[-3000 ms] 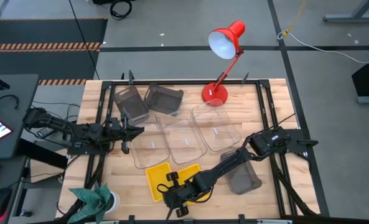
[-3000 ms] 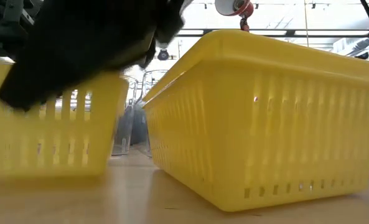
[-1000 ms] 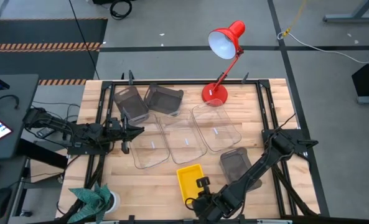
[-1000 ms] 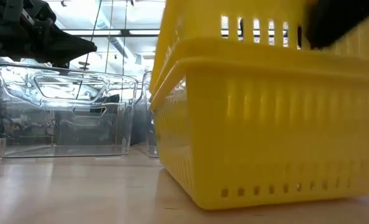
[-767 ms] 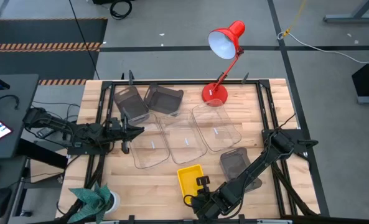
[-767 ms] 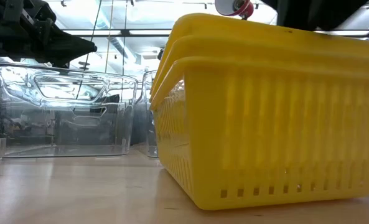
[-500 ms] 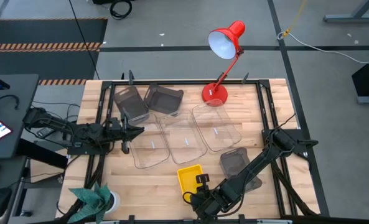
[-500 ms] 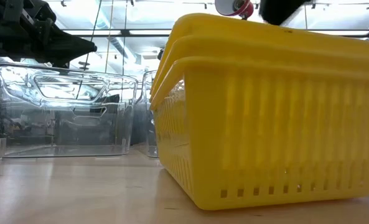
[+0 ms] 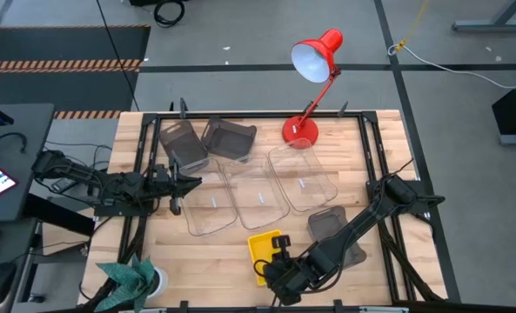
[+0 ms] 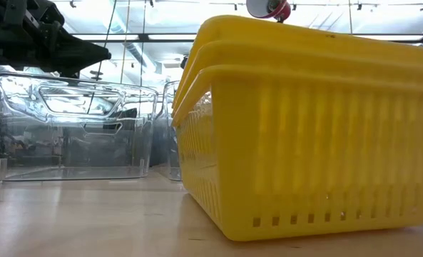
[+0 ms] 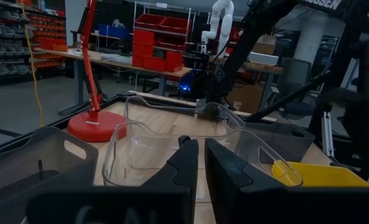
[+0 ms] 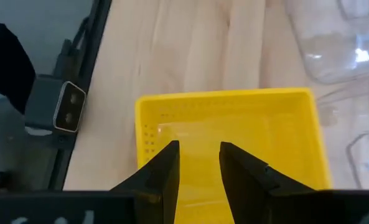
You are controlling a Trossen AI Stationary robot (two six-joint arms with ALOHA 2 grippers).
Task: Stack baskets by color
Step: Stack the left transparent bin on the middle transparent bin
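Right gripper (image 9: 272,276) hangs over the front edge of the table (image 9: 231,252), above the near end of the yellow stack (image 9: 263,247), fingers (image 12: 165,171) set narrowly apart with nothing between them and yellow plastic showing through the gap. From table level that stack shows two rims nested one inside another, so I count two yellow baskets, all in one pile near the front middle. Three clear baskets (image 9: 259,198) sit side by side in a row across the middle of the table, separate and upright, not stacked. Grey baskets number three as well: two (image 9: 181,143) at the back left, lying close together and tilted, and a third (image 9: 336,235) alone at the front right, just beside the right arm and behind the yellow pile. One red lamp (image 9: 311,69) stands at the back edge, its base near the rightmost clear basket. Left gripper (image 9: 176,193) waits at the left side, level with the clear row, pointing toward the nearest clear basket; its two fingers (image 11: 187,165) stand close together with only a thin slit between them, holding nothing.
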